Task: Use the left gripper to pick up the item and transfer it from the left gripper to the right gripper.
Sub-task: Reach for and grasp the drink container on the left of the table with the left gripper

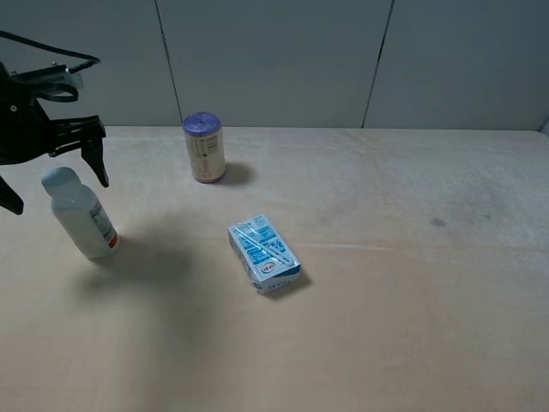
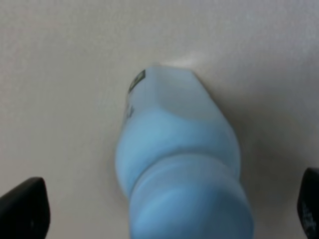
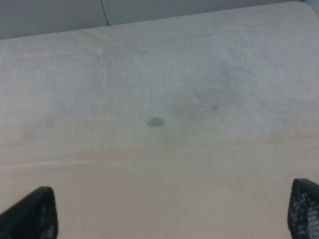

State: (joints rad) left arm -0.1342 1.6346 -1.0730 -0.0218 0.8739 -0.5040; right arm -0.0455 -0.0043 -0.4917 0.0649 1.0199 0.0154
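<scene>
Your left hand (image 1: 60, 194) is open wide, and the bottle (image 1: 83, 219) stands on the tabletop (image 1: 386, 283) right under it, its cap between the two fingers. Lower the hand until the fingers are past the cap and beside the body, then squeeze gently. The bottle is small and white, with a white cap and a label with a red edge. Your right hand (image 3: 172, 211) is open wide too, holding nothing
</scene>
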